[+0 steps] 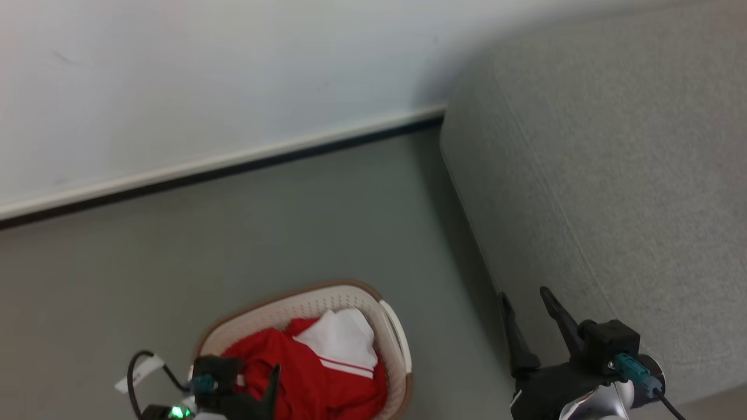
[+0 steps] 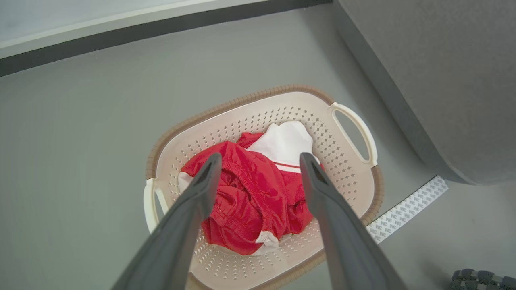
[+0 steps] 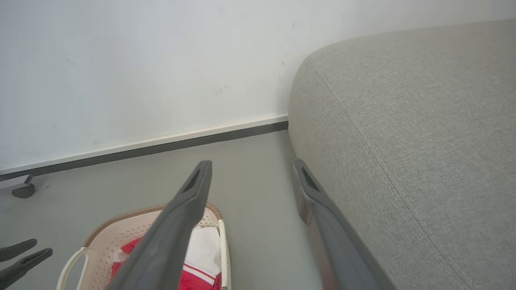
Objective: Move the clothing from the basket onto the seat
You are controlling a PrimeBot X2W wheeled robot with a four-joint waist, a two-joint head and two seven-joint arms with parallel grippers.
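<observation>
- The head view's bottom edge cuts off the near side of the basket (image 1: 303, 294) and most of the left gripper (image 2: 260, 157).
- The clothing (image 2: 258, 193) is bunched, so the number of garments cannot be told.
- The clothing lies inside the basket on the floor (image 2: 80, 121), red with a white panel toward the seat (image 3: 423, 121).
- Left gripper: fingers spread, nothing held, above the heap, tips framing it. Contact with the fabric is unclear.
- Right gripper (image 3: 252, 162): fingers apart, empty, over the floor just beside the seat's edge, well apart from the clothing.
</observation>
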